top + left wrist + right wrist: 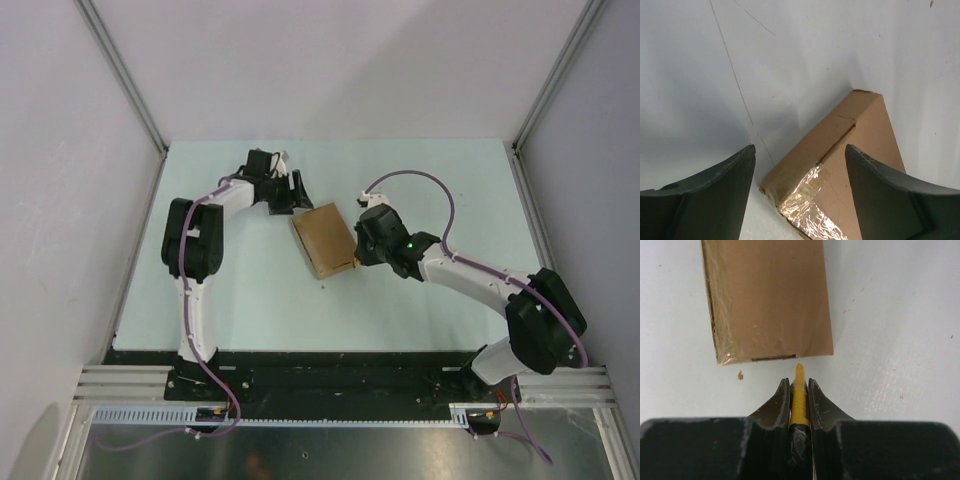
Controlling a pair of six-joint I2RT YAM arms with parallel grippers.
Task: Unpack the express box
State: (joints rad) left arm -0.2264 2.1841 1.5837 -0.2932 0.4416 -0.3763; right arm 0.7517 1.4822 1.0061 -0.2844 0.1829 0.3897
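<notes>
The express box [325, 240] is a flat brown cardboard box lying closed on the table between the arms. Shiny clear tape runs along one long side. My left gripper [297, 192] is open at the box's far left corner, its fingers [880, 190] straddling the far end [799, 195]. My right gripper [362, 252] is shut on the yellow utility knife [799, 396], which points at the box's near short edge [772, 358], just short of a slit there. The box fills the upper part of the right wrist view [770, 295].
A small cardboard crumb [740, 375] lies on the table beside the box's near corner. The pale table [230, 290] is walled by white panels at left, back and right. A black rail [330, 365] runs along the near edge.
</notes>
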